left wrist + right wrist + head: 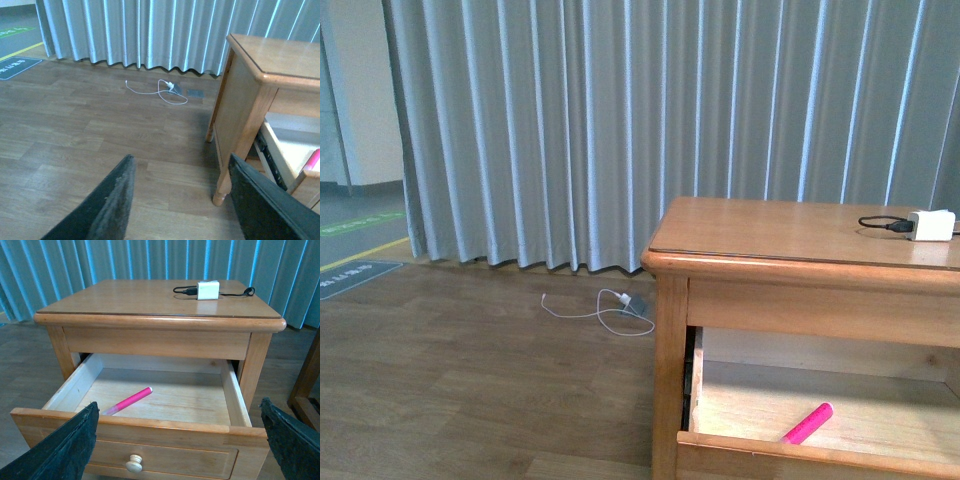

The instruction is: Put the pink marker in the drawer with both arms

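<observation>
The pink marker (128,401) lies on the pale floor of the open drawer (150,427), its paler end toward the drawer front. It also shows in the front view (807,423) and as a sliver in the left wrist view (312,161). The drawer is pulled out of the dresser (800,240), with its round knob (134,463) on the front. My right gripper (180,440) is open and empty, its fingers (65,450) wide apart in front of the drawer. My left gripper (182,195) is open and empty above the wood floor, beside the dresser's leg (222,190).
A white charger block (208,290) with a black cable sits on the dresser top. A white cable (610,308) lies on the floor by the grey curtain (620,120). Another piece of wooden furniture (307,385) stands beside the dresser.
</observation>
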You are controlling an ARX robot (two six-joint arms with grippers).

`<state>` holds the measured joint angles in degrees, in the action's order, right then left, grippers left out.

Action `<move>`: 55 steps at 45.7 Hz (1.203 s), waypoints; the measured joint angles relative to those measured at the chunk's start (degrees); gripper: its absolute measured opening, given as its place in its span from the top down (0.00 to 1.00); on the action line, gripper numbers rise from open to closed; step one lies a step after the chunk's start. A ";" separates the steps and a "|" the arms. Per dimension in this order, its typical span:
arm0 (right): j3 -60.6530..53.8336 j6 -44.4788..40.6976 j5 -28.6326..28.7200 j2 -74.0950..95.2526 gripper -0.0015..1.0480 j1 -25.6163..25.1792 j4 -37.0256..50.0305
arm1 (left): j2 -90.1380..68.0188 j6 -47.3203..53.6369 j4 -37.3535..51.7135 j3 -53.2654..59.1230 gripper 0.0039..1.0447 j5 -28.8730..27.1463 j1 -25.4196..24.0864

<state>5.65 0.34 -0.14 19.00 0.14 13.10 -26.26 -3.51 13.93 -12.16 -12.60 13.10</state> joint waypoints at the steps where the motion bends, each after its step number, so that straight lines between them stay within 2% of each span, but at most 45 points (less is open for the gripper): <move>1: 0.00 0.02 0.00 0.00 0.08 0.00 0.00 | 0.44 0.61 0.00 0.50 0.46 0.59 -0.48; 3: 0.00 0.00 0.00 0.00 0.08 0.00 0.00 | 1.29 1.18 0.00 1.49 0.53 1.38 -1.40; 11: 0.00 0.00 0.00 0.00 0.08 0.00 0.00 | 6.14 2.64 -0.55 5.35 0.93 5.55 -5.77; 12: 0.00 0.00 0.00 0.00 0.08 0.00 0.00 | 6.80 2.60 -0.94 5.70 0.97 7.93 -7.21; 14: 0.00 0.00 0.00 0.00 0.08 0.00 0.00 | 8.07 2.95 -1.44 6.56 0.96 11.93 -10.80; 17: 0.00 0.00 0.00 0.00 0.08 0.00 0.00 | 9.35 3.04 -1.88 7.30 0.96 11.98 -12.74; 37: 0.00 -0.02 0.00 0.00 0.08 0.00 0.00 | 15.96 3.08 -4.72 10.64 0.96 12.59 -12.96; 41: 0.00 -0.02 0.00 0.00 0.08 0.00 0.00 | 24.74 3.08 -13.35 10.80 0.96 12.59 -12.96; 53: 0.00 -0.04 0.00 0.00 0.08 0.00 0.00 | 26.01 3.06 -13.84 10.80 0.96 12.59 -12.96; 55: 0.00 -0.04 0.00 0.00 0.08 0.00 0.00 | 26.01 3.08 -13.84 10.80 0.91 12.61 -12.96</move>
<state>5.65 0.30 -0.14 19.00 0.14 13.10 -0.25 -0.43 0.10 -1.37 0.01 0.14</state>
